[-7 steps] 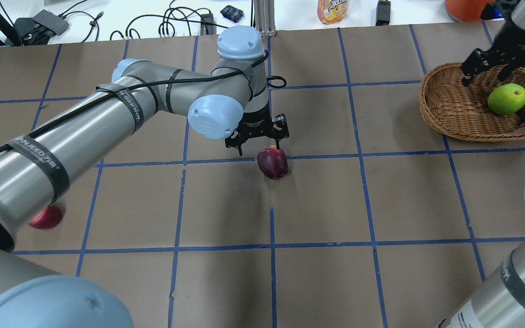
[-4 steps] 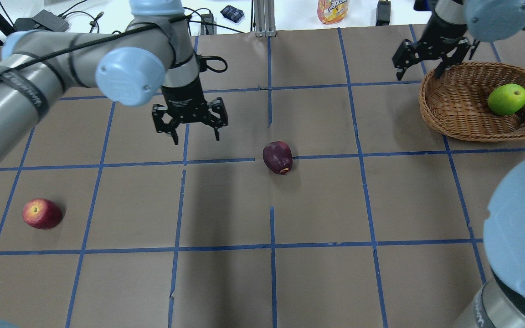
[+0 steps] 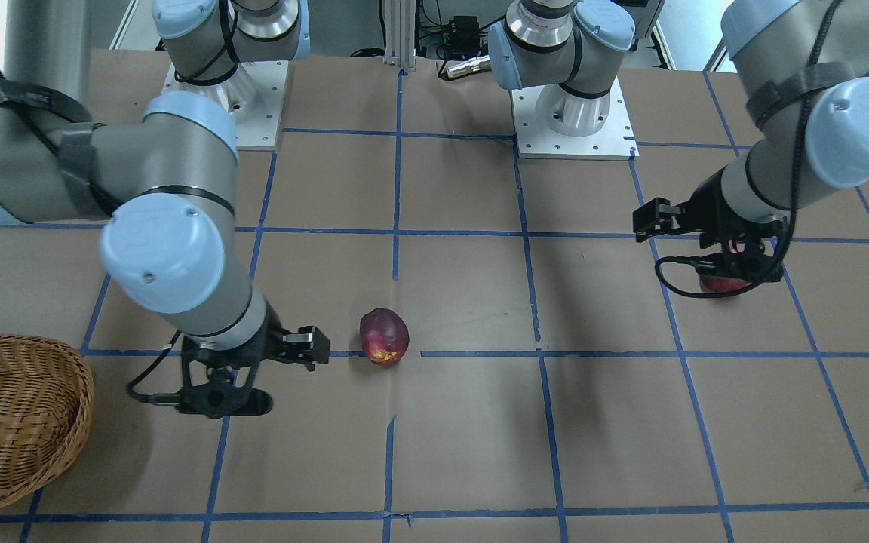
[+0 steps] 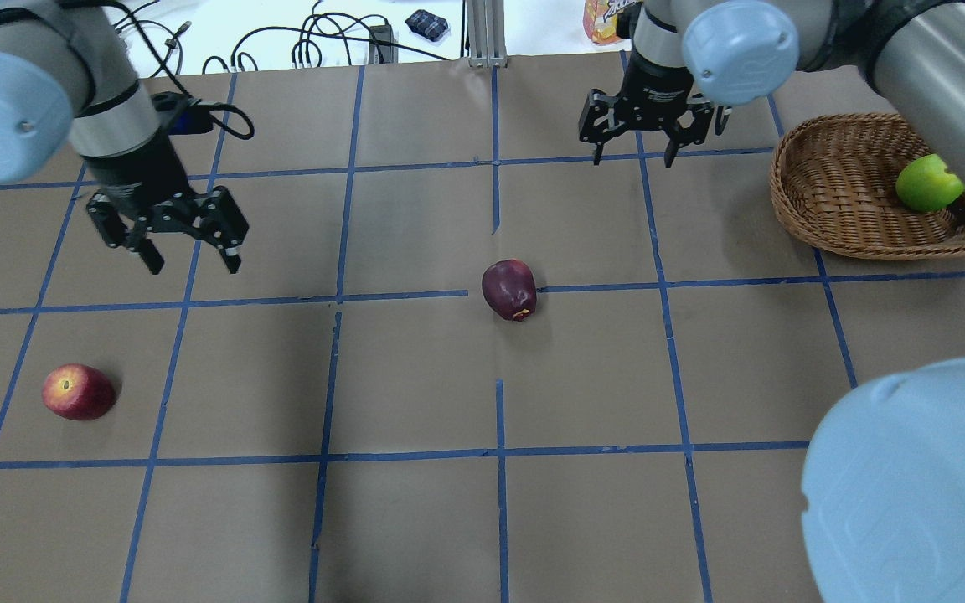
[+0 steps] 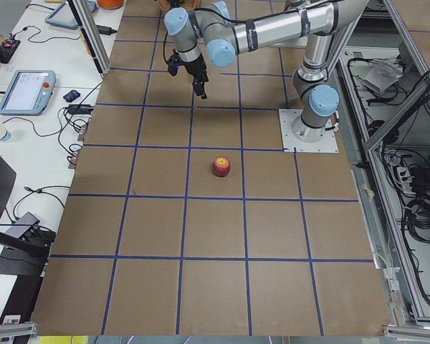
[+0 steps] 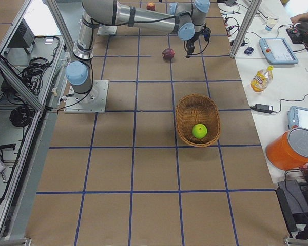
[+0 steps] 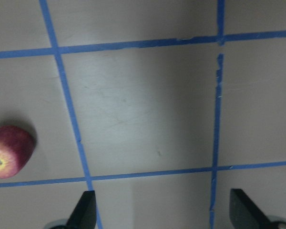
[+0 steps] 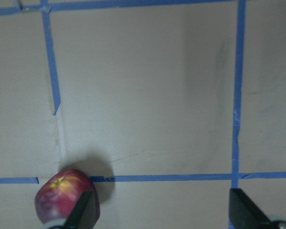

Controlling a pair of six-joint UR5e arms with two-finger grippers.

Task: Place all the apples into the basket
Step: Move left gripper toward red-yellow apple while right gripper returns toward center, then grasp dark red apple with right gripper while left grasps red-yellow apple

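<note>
The dark maroon apple (image 4: 509, 289) lies on the table's middle, also in the front view (image 3: 384, 336). The red apple (image 4: 78, 391) lies at the near left, alone. The green apple (image 4: 928, 184) sits in the wicker basket (image 4: 843, 218) at the far right. My left gripper (image 4: 192, 266) is open and empty, in the air beyond and to the right of the red apple, which shows at the left wrist view's left edge (image 7: 9, 151). My right gripper (image 4: 635, 159) is open and empty, between the basket and the maroon apple, which sits at the right wrist view's lower left (image 8: 59, 193).
The table is brown paper with a blue tape grid (image 4: 499, 452). A juice bottle (image 4: 611, 18), cables and small devices lie on the white bench beyond the far edge. My right arm's upper link (image 4: 943, 67) crosses above the basket.
My left gripper has moved left, away from the maroon apple, uncovering the red apple. My right gripper has left the basket and moved left. The maroon apple rolled slightly, then lay still.
</note>
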